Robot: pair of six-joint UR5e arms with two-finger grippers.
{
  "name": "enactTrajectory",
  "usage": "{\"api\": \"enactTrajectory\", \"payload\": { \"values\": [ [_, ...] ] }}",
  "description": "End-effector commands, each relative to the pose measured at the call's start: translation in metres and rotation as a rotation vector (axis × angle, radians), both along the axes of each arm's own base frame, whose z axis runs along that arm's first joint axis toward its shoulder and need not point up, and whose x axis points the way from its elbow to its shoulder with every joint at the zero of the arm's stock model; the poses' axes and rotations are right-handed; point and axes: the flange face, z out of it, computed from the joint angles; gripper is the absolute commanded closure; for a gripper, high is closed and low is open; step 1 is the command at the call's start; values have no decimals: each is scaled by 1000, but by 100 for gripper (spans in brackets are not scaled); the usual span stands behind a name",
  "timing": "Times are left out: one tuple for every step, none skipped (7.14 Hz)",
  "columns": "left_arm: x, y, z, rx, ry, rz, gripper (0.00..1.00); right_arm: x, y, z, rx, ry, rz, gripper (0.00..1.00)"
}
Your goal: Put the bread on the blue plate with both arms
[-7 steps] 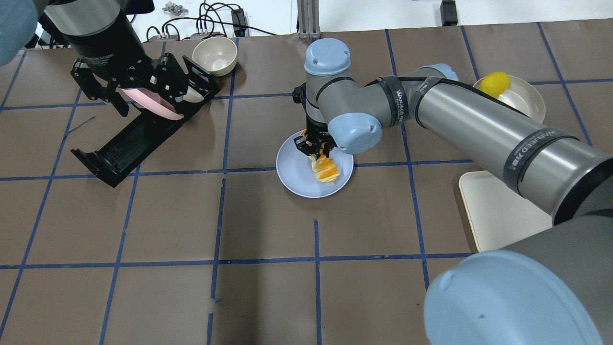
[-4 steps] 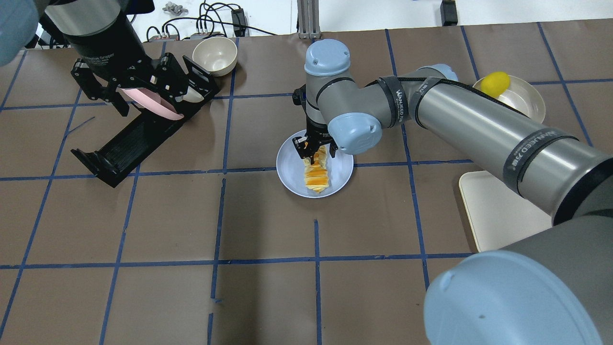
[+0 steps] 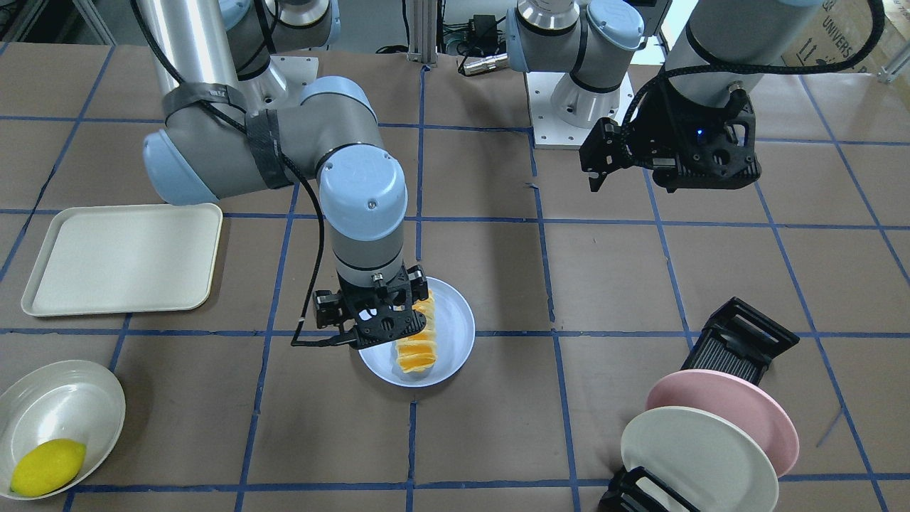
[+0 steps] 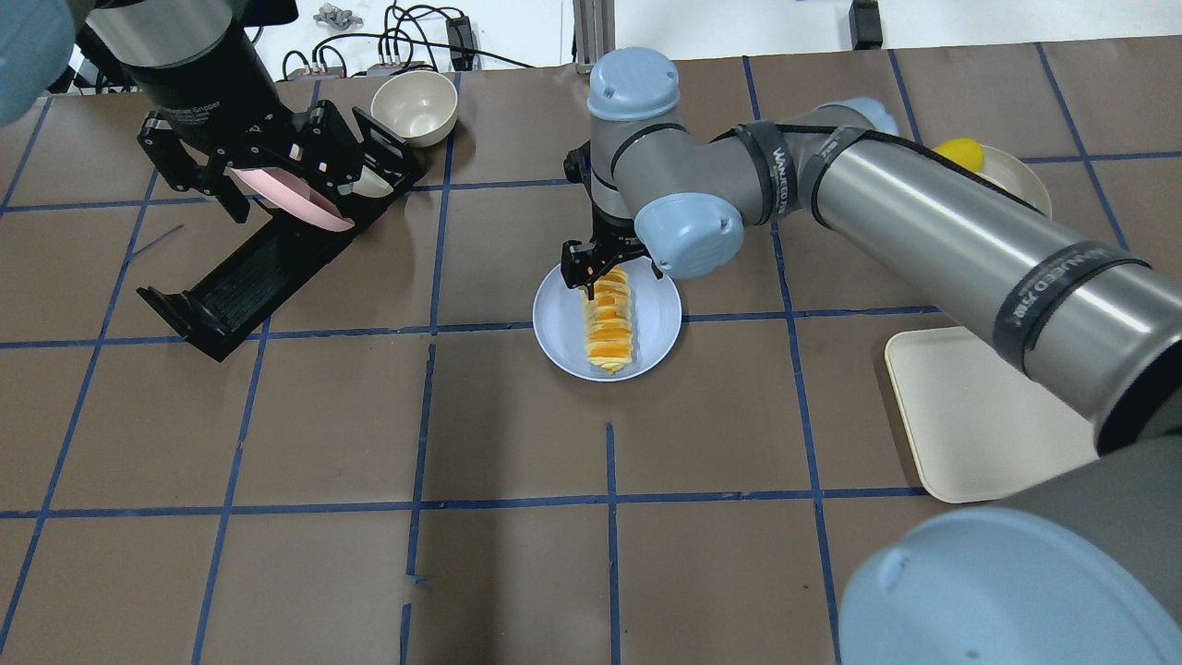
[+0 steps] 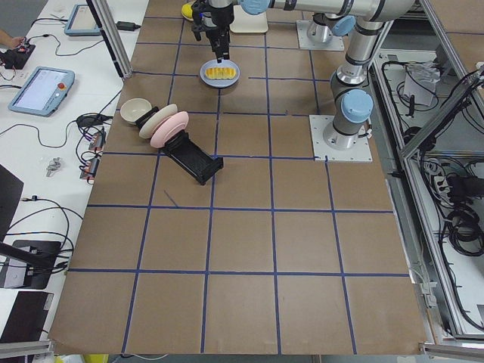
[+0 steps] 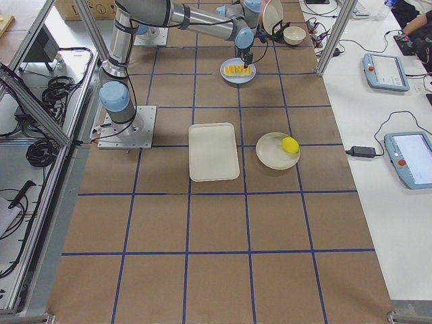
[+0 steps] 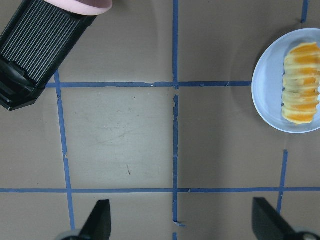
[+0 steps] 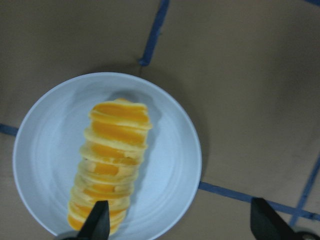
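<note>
Bread (image 3: 418,348) lies flat along the middle of the blue plate (image 3: 462,323), mid-table. Right gripper (image 3: 377,328) hangs over the plate's left part. Left gripper (image 3: 597,162) is raised, well apart, far right. Table (image 3: 498,441): brown covering with a blue tape grid. Cream tray (image 3: 121,259) at left; lemon (image 3: 46,466) in a cream dish (image 3: 71,398) near left. Pink plate (image 3: 739,409) and white plate (image 3: 693,455) stand on edge in a black rack (image 3: 739,340), near right. A carton (image 3: 839,35) at the far right reads "UNIVERS".

Overhead: the bread runs near to far in the plate, and the right gripper is above its far end. A strap (image 4: 780,171) on the right arm reads "WANJEED". The left gripper's body reads "Gripper"; the rest is too small. Cream bowl (image 4: 416,102) sits at the far edge, with cables beyond it.

Left side: a white bench with cables and a teach pendant (image 5: 41,79); aluminium frame posts.

Right side: the same bench with two pendants; the plate with the bread is at the far end.

Left wrist: fingertips (image 7: 97,222) set wide apart, nothing between them; plate and bread at the right edge.

Right wrist: fingertips (image 8: 100,220) set wide apart, clear of the bread below.
</note>
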Motion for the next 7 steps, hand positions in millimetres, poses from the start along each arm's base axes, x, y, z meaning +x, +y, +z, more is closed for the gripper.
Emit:
{"api": "enactTrajectory", "payload": {
  "values": [
    [0,-1,1,-1,0,0,0,-30,-10,43,-96,101,-36,0],
    [0,0,1,-3,-1,8,0,-59,-8,76,-138,69,-91,1],
    [0,2,3,-6,-2,8,0,-103,-1,105,-135,-36,-159,3],
    [-1,2,4,-7,-4,6,0,-144,26,117,-122,-86,-199,3],
    [0,2,4,-7,-2,6,0,-171,72,120,-120,-86,-228,3],
    [0,2,3,-6,-2,6,0,-187,126,125,-134,-87,-258,3],
    [0,2,4,-9,-2,6,0,-196,170,125,-151,-85,-286,1]
  ]
}}
